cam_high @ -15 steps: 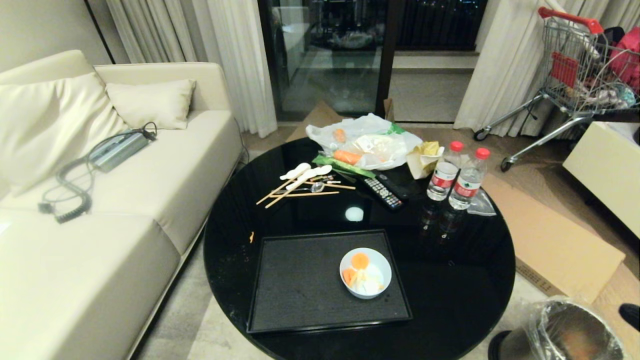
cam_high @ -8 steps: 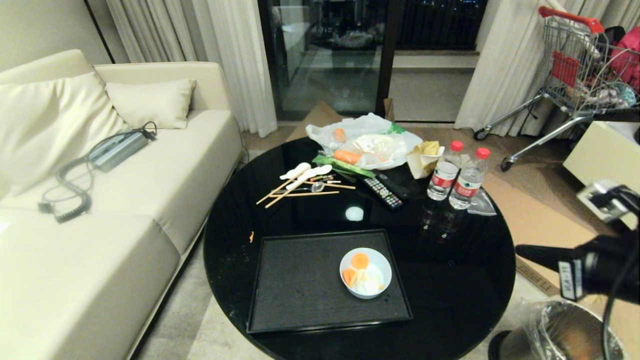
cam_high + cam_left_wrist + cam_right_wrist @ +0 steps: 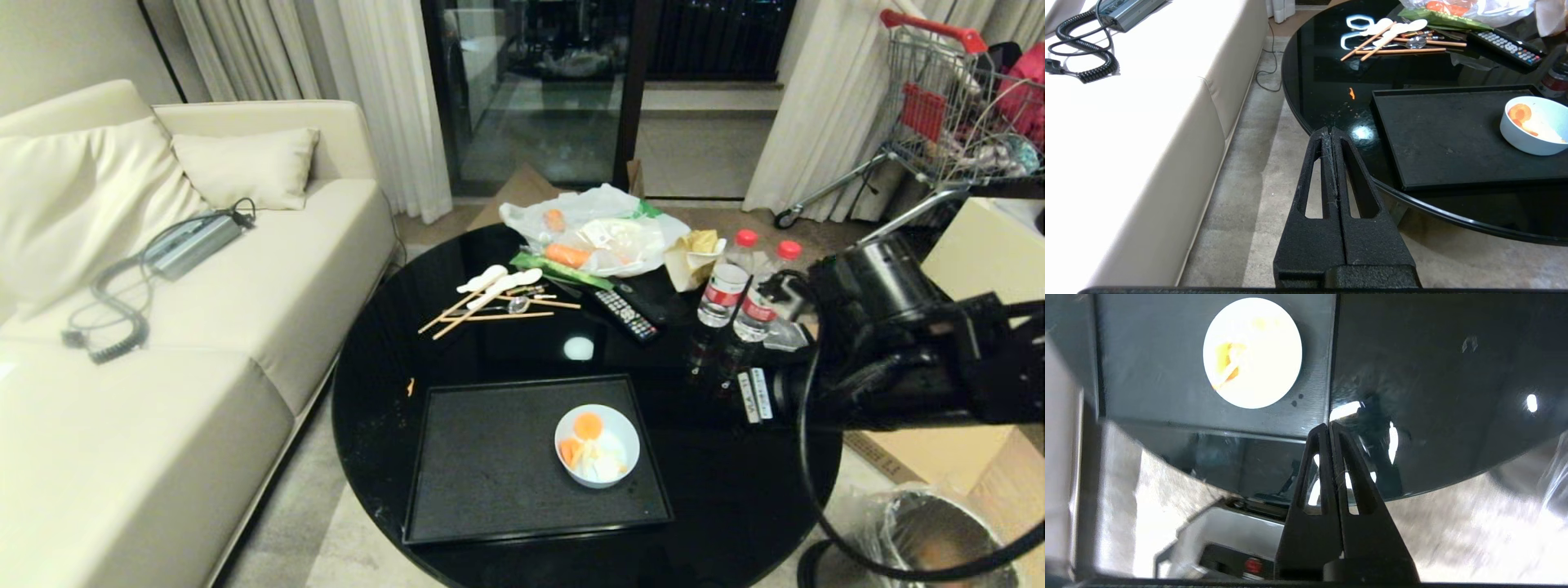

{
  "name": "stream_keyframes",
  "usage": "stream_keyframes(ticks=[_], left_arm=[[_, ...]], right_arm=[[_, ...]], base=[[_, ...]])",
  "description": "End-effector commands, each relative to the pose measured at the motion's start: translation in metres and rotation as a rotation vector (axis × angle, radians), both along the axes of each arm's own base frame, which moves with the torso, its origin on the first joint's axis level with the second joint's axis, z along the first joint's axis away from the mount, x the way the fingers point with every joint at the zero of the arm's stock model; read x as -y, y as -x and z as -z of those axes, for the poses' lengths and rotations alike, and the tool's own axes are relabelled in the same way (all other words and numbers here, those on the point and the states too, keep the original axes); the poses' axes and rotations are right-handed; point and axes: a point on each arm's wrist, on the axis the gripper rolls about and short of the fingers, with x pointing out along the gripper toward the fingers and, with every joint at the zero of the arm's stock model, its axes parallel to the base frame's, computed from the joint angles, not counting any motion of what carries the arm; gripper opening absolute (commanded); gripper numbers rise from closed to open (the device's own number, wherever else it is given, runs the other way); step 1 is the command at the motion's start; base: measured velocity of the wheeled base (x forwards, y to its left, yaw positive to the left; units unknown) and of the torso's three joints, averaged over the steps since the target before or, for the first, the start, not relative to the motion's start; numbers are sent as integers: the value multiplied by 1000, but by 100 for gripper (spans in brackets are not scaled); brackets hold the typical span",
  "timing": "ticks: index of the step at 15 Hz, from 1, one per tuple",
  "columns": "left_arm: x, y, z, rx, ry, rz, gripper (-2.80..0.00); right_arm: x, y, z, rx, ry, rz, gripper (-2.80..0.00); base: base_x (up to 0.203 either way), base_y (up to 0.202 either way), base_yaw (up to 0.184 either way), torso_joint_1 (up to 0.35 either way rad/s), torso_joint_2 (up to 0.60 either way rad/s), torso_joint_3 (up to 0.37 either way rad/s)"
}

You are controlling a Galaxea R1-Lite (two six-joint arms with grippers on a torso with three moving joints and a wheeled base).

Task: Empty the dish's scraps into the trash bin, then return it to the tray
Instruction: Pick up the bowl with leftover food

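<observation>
Reaching in from our right side, our right arm crosses above the round black counter (image 3: 392, 343). Its right hand (image 3: 1329, 426) has both fingers pressed flat together and holds nothing, poised over the counter just beyond the tray (image 3: 482, 457) rim, probably so it can open only once it nears the dish (image 3: 597, 446). The dish sits upright on the tray's right half, keeping its scraps (image 3: 584, 441) of orange carrot slices and pale bits contained. Down on the floor at our right stands the trash bin (image 3: 931, 535), lined with clear plastic, close enough for a short carry. Our left hand (image 3: 1331, 134) waits closed and empty beside the counter's edge, near the sofa (image 3: 204, 343), out of the way.
</observation>
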Motion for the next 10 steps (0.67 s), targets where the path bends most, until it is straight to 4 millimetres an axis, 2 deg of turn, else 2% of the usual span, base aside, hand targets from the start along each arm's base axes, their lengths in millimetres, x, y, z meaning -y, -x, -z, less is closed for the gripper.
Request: stream_keyframes(ticks=[1,5,6,10], left_arm=[[0,0,0,1,0,0,-280],[0,0,0,1,0,0,-280],[0,0,0,1,0,0,-280],[0,0,0,1,0,0,-280]], right_arm=[[-30,-15,19,-82,35,62,-280],[-66,-27,37,-141,13,184,-280],[-70,-30,41,-152,8,195,0],[-80,-43,58,-181,28,207,0]], base=[[0,0,0,0,0,0],[0,0,0,0,0,0],[0,0,0,0,0,0],[0,0,0,0,0,0]])
